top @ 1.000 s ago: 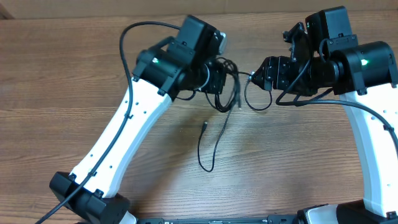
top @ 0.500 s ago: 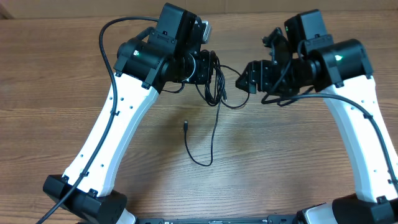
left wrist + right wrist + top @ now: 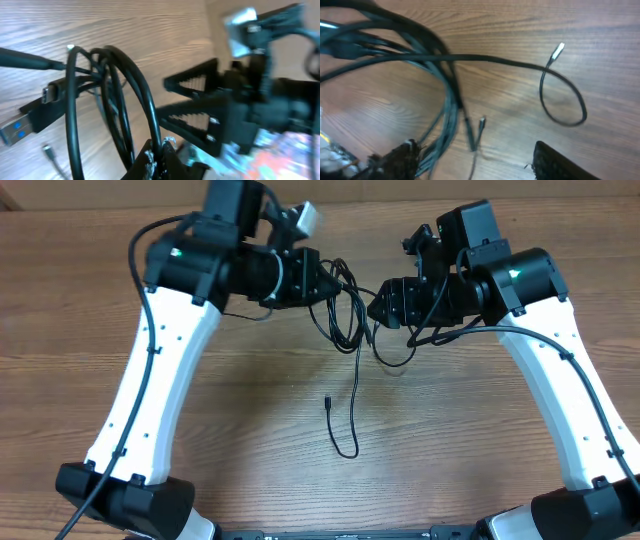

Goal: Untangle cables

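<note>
Upper centre, the cables (image 3: 348, 320) hang bunched above the worktop (image 3: 250, 410); wrist views are blurred, yet the left hand (image 3: 322, 280) looks clamped on their loops, the right hand (image 3: 378, 304) spread wide beside them

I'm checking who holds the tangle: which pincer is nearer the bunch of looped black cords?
Left. The left pincer is clamped on the bunch of looped black cords. The right pincer sits just beside the bunch on its right, fingers spread.

Left hand (image 3: 156, 159) closed, right hand (image 3: 475, 161) open.
</note>
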Controlling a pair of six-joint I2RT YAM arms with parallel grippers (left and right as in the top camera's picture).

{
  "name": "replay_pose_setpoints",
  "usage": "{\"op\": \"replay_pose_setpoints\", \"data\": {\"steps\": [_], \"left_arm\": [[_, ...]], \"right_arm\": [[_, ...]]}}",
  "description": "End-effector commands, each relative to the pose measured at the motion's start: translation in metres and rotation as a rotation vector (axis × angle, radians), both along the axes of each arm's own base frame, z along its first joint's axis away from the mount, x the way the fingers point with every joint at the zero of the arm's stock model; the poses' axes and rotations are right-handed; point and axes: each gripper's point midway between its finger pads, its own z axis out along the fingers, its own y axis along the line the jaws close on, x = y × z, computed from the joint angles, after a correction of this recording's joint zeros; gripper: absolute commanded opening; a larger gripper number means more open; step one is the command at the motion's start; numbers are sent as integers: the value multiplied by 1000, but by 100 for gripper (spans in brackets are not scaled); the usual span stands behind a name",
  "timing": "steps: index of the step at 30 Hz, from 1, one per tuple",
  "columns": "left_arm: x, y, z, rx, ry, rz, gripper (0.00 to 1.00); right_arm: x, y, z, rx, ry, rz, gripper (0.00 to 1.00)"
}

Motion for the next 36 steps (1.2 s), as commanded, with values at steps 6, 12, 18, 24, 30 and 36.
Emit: {"op": "replay_pose_setpoints", "data": {"steps": [6,12,18,24,30,36], "left_arm": [[-28,-12,45,-188,-8,-126,4],[-32,-14,48,-208,4,-142,4],[-33,-14,47,-207,7,-145,4],[-31,-12,46,-200,2,-140,4],[-27,-7,46,-201,-4,-127,4],[-28,-7,47,-205,-1,-126,4]], "right_arm": [[15,12,-6,14,-64,72,66],[22,17,-19,24,-40,86,60],[22,35,-17,114,-36,148,55],[20,42,-11,162,-36,175,55],[15,33,-10,173,-38,224,55],[1,44,0,257,-68,362,55]]}}
